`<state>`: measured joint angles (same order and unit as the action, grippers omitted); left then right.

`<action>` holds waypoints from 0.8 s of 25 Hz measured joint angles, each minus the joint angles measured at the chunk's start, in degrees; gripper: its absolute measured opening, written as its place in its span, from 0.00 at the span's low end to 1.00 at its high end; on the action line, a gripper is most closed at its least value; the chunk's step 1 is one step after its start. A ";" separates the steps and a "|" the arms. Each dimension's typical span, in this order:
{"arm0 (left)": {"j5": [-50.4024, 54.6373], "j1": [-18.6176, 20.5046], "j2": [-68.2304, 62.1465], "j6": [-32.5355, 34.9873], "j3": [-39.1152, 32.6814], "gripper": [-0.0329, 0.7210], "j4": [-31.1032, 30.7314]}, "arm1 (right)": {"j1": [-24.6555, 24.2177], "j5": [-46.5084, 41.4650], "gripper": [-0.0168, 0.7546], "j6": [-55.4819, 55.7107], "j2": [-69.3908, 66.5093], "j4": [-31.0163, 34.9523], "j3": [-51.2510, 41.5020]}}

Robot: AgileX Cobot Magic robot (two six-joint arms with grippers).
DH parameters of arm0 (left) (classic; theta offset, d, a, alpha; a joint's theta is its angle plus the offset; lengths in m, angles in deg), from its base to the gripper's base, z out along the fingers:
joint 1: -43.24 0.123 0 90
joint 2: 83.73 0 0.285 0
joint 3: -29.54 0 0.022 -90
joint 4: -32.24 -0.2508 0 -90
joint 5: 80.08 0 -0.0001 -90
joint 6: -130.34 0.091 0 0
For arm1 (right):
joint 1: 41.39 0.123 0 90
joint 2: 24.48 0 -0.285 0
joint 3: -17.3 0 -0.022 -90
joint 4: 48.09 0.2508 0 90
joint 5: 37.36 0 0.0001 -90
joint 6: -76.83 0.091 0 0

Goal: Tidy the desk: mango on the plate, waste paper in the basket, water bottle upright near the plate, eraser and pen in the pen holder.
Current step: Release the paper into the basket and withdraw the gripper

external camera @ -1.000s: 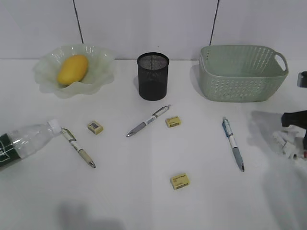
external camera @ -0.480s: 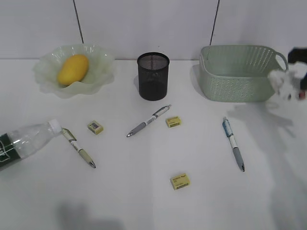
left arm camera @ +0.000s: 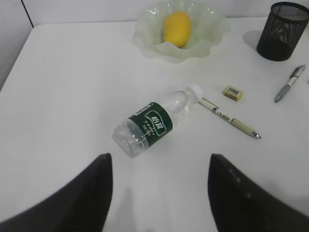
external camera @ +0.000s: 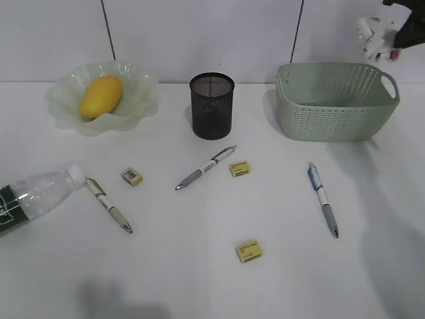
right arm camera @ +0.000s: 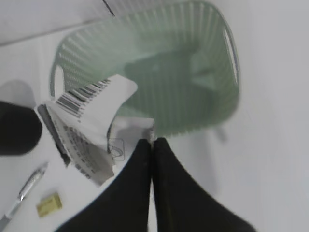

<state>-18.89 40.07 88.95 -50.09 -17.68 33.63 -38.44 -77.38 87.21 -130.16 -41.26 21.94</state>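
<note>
Three yellow erasers lie on the desk [external camera: 199, 279]: one [external camera: 249, 251] nearest the front edge, two farther back, [external camera: 131, 176] and [external camera: 240, 169], with three pens among them: [external camera: 108, 205], [external camera: 205, 168] and [external camera: 323, 199]. At the left edge the water bottle [external camera: 30, 198] lies on its side, cap touching the leftmost pen; the left gripper [left arm camera: 159, 188] hovers well short of it with jaws spread wide and nothing between them. Toward the back edge stand the plate [external camera: 136, 106] with the mango [external camera: 101, 96] on it, the pen holder [external camera: 212, 106] mid-desk, and the basket [external camera: 332, 101] at the back right. The right gripper [external camera: 385, 30], its fingers [right arm camera: 145, 193] clamped together on the waste paper [external camera: 372, 34], has risen from low at the right edge a second ago. It now hangs high above the basket's right rear rim. Nothing else has moved.
</note>
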 joint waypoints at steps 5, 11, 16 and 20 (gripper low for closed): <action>0.00 0.00 0.00 0.00 0.00 0.64 0.00 | 0.82 0.18 0.04 -0.43 -7.15 0.43 5.60; 0.00 0.00 0.00 0.00 0.00 0.63 0.00 | 1.00 0.23 0.04 -1.34 -14.86 0.63 10.02; 0.00 0.00 0.00 0.00 0.00 0.63 0.00 | 1.00 1.72 0.23 -1.97 -18.84 0.63 12.35; 0.00 0.00 0.00 0.00 0.00 0.63 0.00 | 1.00 2.92 0.65 -2.31 -19.76 0.39 13.14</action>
<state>-18.89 40.07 88.95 -50.09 -17.68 33.63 -37.44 -74.45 84.90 -149.92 -40.87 35.08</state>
